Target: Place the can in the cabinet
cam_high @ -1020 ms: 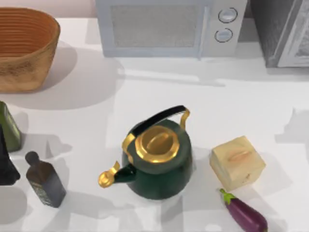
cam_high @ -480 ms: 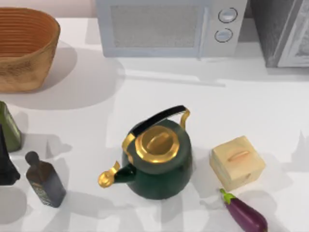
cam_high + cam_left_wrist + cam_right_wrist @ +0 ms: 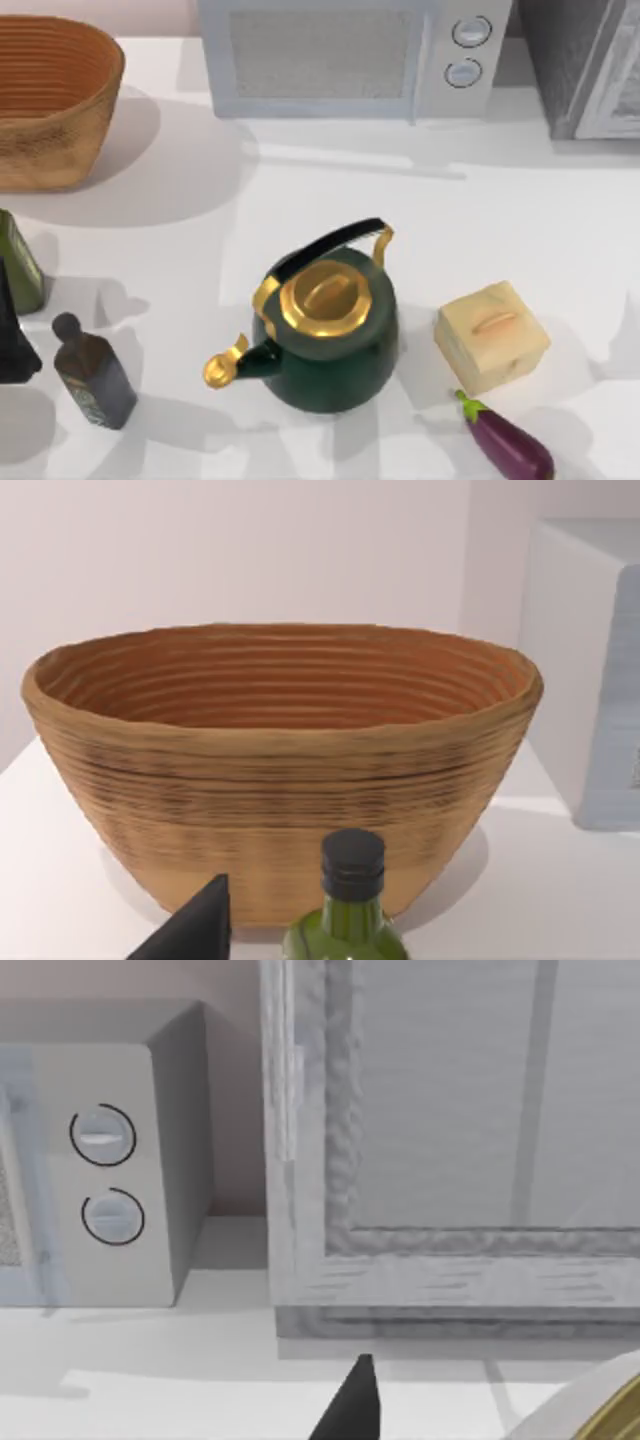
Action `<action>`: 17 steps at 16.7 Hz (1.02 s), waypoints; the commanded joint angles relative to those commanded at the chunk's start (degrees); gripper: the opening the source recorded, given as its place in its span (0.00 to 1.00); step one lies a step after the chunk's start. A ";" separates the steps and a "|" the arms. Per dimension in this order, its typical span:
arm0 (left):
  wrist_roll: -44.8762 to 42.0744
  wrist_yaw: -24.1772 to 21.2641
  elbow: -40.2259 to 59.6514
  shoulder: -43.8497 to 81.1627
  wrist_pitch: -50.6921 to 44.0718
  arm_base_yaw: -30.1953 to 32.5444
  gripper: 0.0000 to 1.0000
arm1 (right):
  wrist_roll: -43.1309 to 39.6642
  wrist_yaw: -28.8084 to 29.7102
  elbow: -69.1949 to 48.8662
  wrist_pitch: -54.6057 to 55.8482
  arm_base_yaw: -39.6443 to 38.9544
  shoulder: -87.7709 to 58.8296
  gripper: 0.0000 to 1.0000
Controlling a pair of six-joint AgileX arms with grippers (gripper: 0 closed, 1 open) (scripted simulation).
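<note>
The cabinet [image 3: 585, 65] stands at the table's back right corner, dark grey and speckled. Its lighter framed door [image 3: 470, 1110] is closed and fills much of the right wrist view. A dark part of my right gripper [image 3: 350, 1410] points toward the cabinet's base. Beside it, a pale rounded rim with a brass-coloured edge [image 3: 600, 1400] may be the can, though I cannot be sure. My left gripper [image 3: 12, 335] is parked at the table's left edge, and a dark tip of it [image 3: 195, 925] faces the basket.
A pale microwave [image 3: 350, 55] with two knobs stands left of the cabinet, and a woven basket [image 3: 50, 100] at back left. A green and gold kettle [image 3: 325, 325] sits mid-table. A tan box [image 3: 492, 335], an eggplant [image 3: 508, 440], a dark bottle [image 3: 92, 375] and a green bottle [image 3: 18, 262] are nearby.
The shadow at the table's right edge has slid toward the front. Nothing standing on the table has moved.
</note>
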State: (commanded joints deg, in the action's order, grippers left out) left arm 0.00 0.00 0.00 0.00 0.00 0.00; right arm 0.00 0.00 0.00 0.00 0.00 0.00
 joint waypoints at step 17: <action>0.00 0.00 0.00 0.00 0.00 0.00 1.00 | 0.37 3.50 -31.07 -7.64 -3.26 -24.08 0.00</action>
State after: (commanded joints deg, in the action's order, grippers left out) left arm 0.00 0.00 0.00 0.00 0.00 0.00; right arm 0.37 3.50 -31.07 -7.64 -3.26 -24.08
